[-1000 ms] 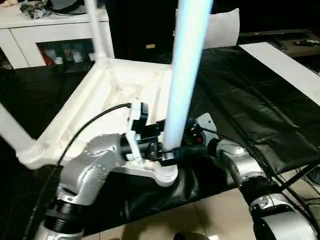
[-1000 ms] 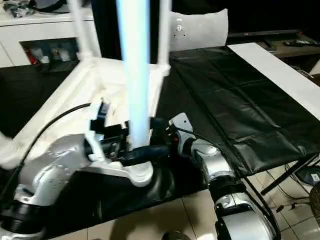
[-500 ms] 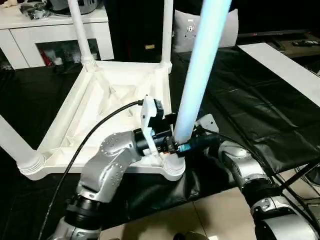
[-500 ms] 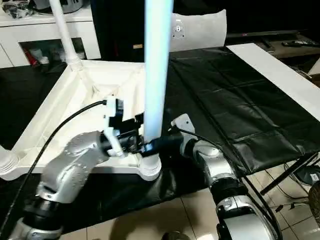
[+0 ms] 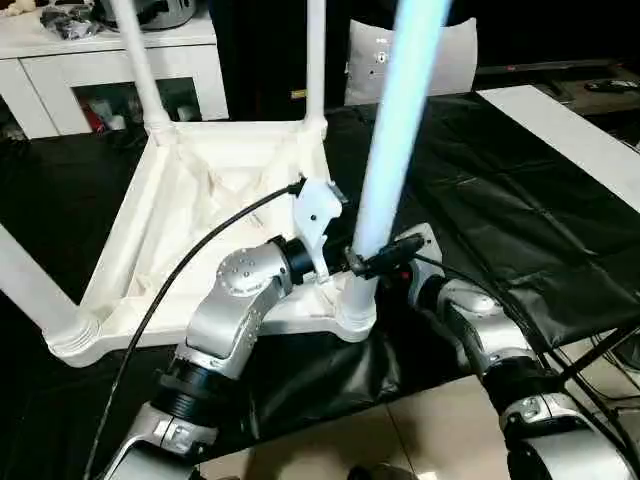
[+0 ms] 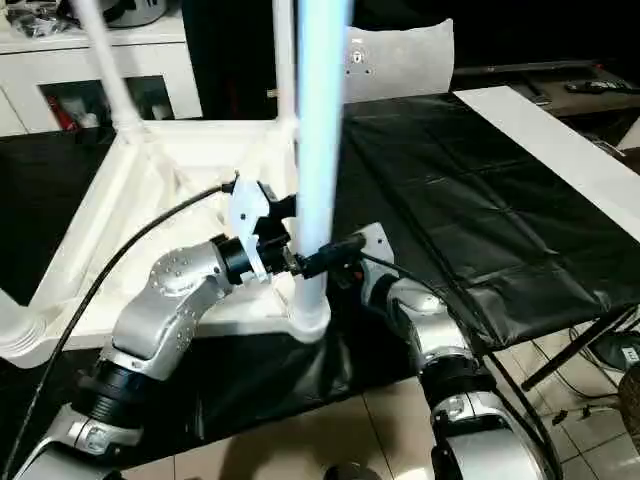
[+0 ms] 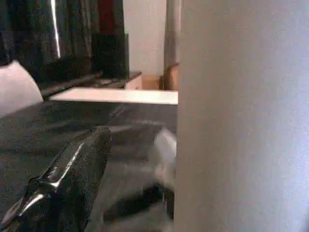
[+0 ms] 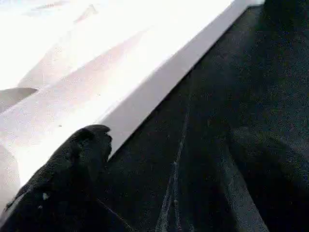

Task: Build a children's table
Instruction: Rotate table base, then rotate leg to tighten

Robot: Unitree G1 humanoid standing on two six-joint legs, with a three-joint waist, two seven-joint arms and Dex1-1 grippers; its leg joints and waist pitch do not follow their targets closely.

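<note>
The children's table [image 5: 190, 200] lies upside down on the black sheet [image 5: 520, 210], legs pointing up. Near leg [image 5: 395, 130] stands in the corner socket closest to the robot. Left gripper [image 5: 372, 262] is spread wide w/ its fingers around this leg, low, just above the socket. Right gripper [image 8: 159, 159] is also spread wide, beside the table edge, grasping nothing.

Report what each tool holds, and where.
Nothing held. Left tool open around the near leg just above its socket, gap beside one finger; right tool open, empty.
</note>
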